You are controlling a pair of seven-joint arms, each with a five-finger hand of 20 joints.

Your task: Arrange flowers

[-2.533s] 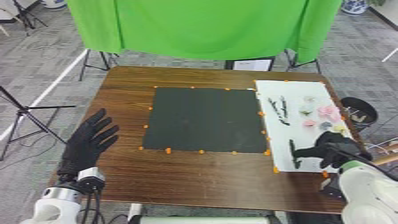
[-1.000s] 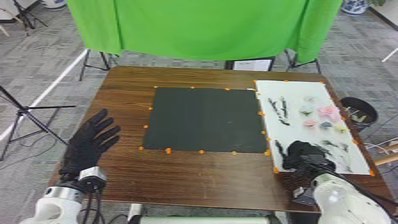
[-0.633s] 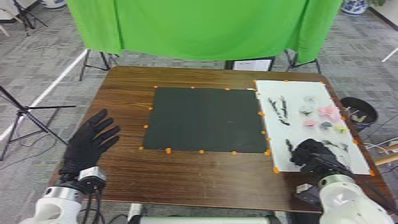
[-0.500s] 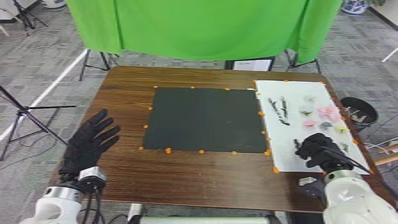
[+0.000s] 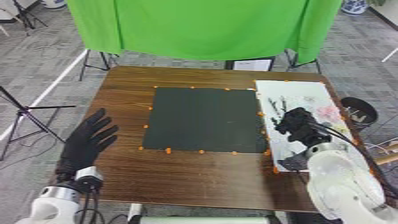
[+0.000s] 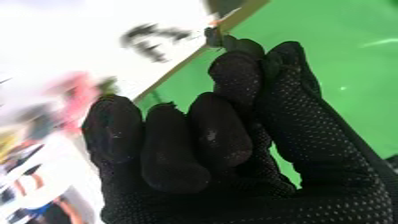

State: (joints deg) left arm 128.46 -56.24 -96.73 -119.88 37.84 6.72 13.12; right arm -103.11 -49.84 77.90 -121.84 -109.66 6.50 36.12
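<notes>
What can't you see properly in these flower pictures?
- Head view: anything on the white rectangular sheet under the black-gloved right hand, which covers it.
- Head view: the thin dark sprigs' leaves, too small.
- Right wrist view: the soft pink flower's petals, blurred.
- Right wrist view: a yellow patch, blurred and cut off by the edge.

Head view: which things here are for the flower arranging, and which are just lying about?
For the job, most likely: pink flowers, dark stems, white sheet, black mat.

Just about: green cloth, tripod on the left, blue-and-white pot on the floor.
</notes>
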